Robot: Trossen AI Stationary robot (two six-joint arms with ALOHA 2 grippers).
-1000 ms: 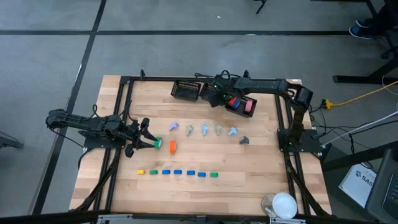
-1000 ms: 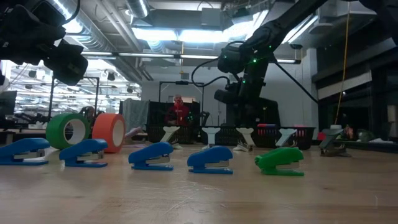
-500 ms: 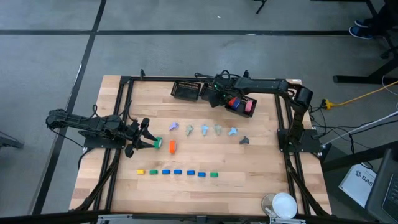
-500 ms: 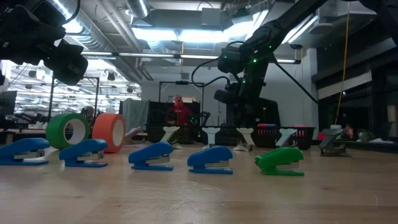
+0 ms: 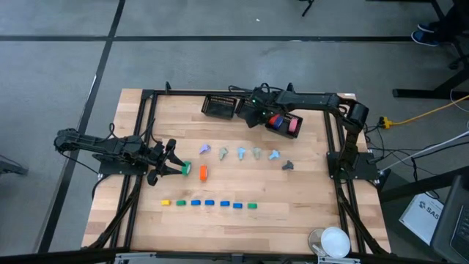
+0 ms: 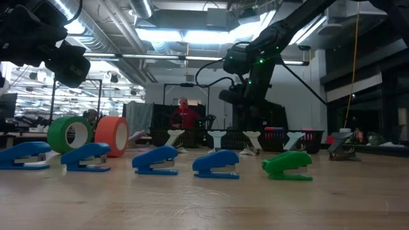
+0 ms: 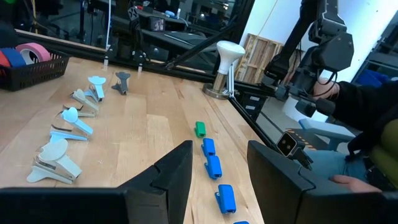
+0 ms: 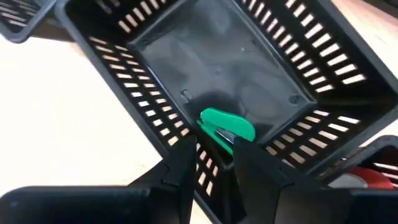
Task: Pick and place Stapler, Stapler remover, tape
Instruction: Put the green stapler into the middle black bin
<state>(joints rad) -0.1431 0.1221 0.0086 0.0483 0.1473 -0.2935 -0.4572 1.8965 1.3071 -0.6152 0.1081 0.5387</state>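
High view: left gripper (image 5: pixel 174 166) sits at the left side of the wooden table (image 5: pixel 308 198), right beside the green tape roll (image 5: pixel 186 169). The orange tape roll (image 5: pixel 203 173) is just past it. I can't see contact from here. The right gripper (image 5: pixel 254 115) is over the middle black basket (image 5: pixel 249 121) at the far edge. The end basket (image 5: pixel 287 130) next to it holds red, blue and pink tape rolls. The row of pastel staple removers (image 5: pixel 241 152) runs mid-table, with a dark staple remover (image 5: pixel 287 166) at its end. The line of small staplers (image 5: pixel 209 203) lies nearer the front: yellow, green, blues, green.

Low view: both tape rolls stand on edge, green (image 6: pixel 70 134) beside orange (image 6: pixel 114 135). The left gripper (image 6: pixel 61 61) hangs above them, clear of both. Blue staplers (image 6: pixel 155 160) and one green stapler (image 6: pixel 287 165) are lined up in front. A person in red (image 6: pixel 183 115) is in the room behind.

Left wrist view: left gripper (image 7: pixel 217 158) is part open with nothing between the jaws. Through the gap I see blue staplers (image 7: pixel 211 165) and bare table.

Right wrist view: right gripper (image 8: pixel 214 152) is down inside the basket (image 8: pixel 249 56). A green stapler (image 8: pixel 227 126) lies on the basket floor near the wall, at the tip of the gripper. I cannot tell whether it is clamped or let go.
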